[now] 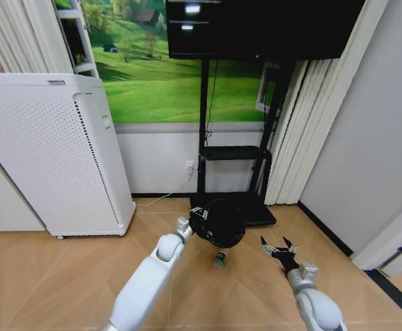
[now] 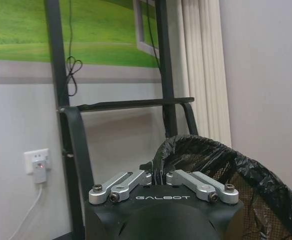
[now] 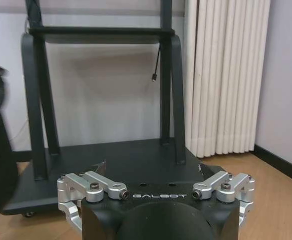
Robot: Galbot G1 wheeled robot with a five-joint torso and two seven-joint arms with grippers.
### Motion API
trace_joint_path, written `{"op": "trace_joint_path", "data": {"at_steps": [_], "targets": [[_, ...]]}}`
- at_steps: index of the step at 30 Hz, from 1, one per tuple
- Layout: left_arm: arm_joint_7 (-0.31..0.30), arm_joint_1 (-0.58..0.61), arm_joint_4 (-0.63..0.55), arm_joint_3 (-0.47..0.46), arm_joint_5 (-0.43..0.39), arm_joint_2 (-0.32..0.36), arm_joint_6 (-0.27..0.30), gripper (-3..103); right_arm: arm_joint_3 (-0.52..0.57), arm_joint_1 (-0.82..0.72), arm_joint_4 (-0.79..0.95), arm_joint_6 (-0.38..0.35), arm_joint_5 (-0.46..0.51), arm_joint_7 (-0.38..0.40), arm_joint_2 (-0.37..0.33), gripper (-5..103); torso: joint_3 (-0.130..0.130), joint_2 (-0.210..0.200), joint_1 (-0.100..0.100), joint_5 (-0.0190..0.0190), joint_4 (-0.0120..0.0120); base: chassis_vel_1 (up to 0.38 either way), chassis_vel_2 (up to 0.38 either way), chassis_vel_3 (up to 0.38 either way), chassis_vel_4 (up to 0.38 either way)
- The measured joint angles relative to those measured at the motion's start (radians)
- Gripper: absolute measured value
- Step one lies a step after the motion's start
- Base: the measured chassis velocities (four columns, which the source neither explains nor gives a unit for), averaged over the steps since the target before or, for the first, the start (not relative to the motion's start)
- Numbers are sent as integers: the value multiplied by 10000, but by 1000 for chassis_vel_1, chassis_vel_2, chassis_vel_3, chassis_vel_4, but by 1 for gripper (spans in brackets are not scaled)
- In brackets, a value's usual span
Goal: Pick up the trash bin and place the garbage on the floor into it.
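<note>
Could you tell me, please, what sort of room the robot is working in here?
Probably a living-room style space or a mock-up of one: a large black television on a wheeled black stand, a tall white perforated air purifier, light herringbone wooden floor and white curtains.

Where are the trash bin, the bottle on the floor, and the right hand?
trash bin (image 1: 219, 224), head view, on its black bag-lined side.
bottle (image 1: 219, 260), head view, on its body, lying below the bin.
right hand (image 1: 278, 246), head view, between its open fingertips.
</note>
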Motion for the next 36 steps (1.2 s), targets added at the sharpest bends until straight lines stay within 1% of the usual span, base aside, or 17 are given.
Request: {"op": "trace_joint_path", "data": {"at_steps": [1,3,7,8,10,11,13,14,16,23,29,31,36], "targets": [[7,-30,7,-24,-17,67,-6,7,17,127,-279,3,5,26,-37,100,0,-1,0,0,3,76,62,-64,-39],[23,-148,22,-84,-83,226,-35,7,-2,239,-743,65,-17,37,-85,100,1,-1,0,0,3,54,52,-34,-44],[76,-304,25,-147,-150,363,-42,7,-100,195,-968,188,-177,-3,-47,100,0,-1,1,-1,-2,8,13,-9,-9],[94,-441,6,-171,-240,490,-41,7,-189,77,-1011,239,-396,-123,39,100,0,-1,0,1,-8,0,0,0,0],[112,-674,-41,-177,-355,662,-31,7,-313,-121,-1003,254,-964,-561,216,100,0,0,0,0,-10,0,0,0,0],[112,-674,-41,-177,-355,662,-31,7,-313,-121,-1003,254,-964,-561,216,100,0,0,0,0,-10,0,0,0,0],[108,-796,-96,-177,-478,778,28,7,-430,-191,-1001,254,-1374,-749,355,100,0,0,0,2,-8,0,0,0,0],[108,-796,-96,-177,-478,778,28,7,-430,-191,-1001,254,-1374,-749,355,100,0,0,0,2,-8,0,0,0,0],[100,-819,-138,-185,-536,845,71,7,-525,-184,-1014,255,-1558,-837,463,100,0,2,0,0,-3,0,0,0,0],[102,-694,-155,-240,-528,807,74,7,-604,-134,-1020,239,-1598,-956,439,100,-1,2,-1,0,-5,-13,15,22,-15],[100,-692,-68,-210,-481,630,74,7,-603,-87,-1146,285,-1595,-1024,388,100,0,2,0,0,-5,-99,100,92,-98],[92,-696,-29,-168,-454,570,73,7,-604,-88,-1236,476,-1602,-1115,383,100,1,1,0,2,-6,-124,112,104,-87],[77,-692,41,-93,-378,468,66,7,-712,-128,-1355,630,-1884,-1162,398,100,1,1,2,2,-5,-90,89,86,-63]]}}
